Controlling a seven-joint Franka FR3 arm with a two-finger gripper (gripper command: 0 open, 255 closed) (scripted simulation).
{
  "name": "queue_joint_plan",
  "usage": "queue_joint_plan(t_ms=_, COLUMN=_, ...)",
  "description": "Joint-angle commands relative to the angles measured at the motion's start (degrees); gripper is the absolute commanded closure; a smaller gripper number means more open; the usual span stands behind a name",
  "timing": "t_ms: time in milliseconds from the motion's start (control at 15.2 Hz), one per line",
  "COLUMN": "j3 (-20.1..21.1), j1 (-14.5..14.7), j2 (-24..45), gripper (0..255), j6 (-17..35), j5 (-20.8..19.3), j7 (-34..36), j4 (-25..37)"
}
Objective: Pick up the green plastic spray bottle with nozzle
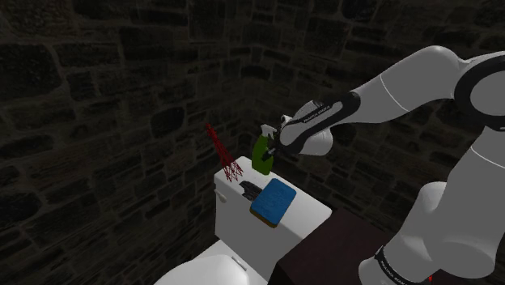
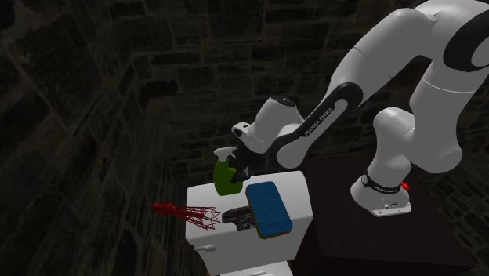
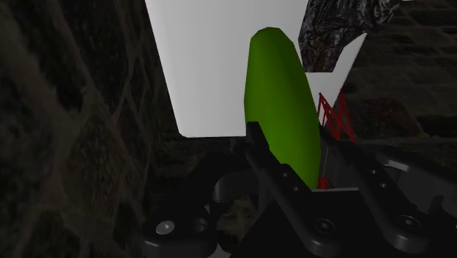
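In the shoulder view the green spray bottle [image 1: 261, 155] stands at the far edge of a white toilet tank lid [image 1: 311, 212], close to the dark stone wall. The black gripper [image 1: 270, 151] reaches it from the right at about mid-height. A red wire whisk [image 1: 227, 159] leans just to the bottle's left, a blue sponge [image 1: 273, 201] lies nearer on the lid, and a small dark object [image 1: 249, 189] sits between whisk and sponge. The second exterior view looks from the other side. There the hand comes in level over the sponge's far end, the bottle is just beyond it with its pale nozzle up against the hand, and the whisk lies well apart on the lid's left. In the wrist view the bottle's rounded green body runs straight out from the gripper over the white lid, with red wire showing just beside it. Whether the pincer is clenched on the body or released around it, I cannot tell. I judge the step in hand to be securing the grasp. To do it well, the clamp should land across the full belly rather than the tapering neck. The lift should then go straight up, clear of the whisk wires and the wall, because a smooth rounded shell could twist or slip if caught off-centre.
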Motion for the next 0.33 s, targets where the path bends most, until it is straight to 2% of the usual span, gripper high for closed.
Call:
queue_joint_plan(t_ms=0, j3=-1.4, j1=0.7, j2=-1.4, gripper=255, j6=-1.2, j5=-4.4, j7=3.7, j4=-0.1)
queue_joint_plan(t_ms=132, j3=-2.2, j1=0.9, j2=-3.0, gripper=255, j6=-2.5, j5=-8.3, j7=6.9, j4=-0.3)
queue_joint_plan(t_ms=264, j3=-2.1, j1=0.8, j2=-3.1, gripper=255, j6=-2.6, j5=-8.6, j7=7.2, j4=-0.3)
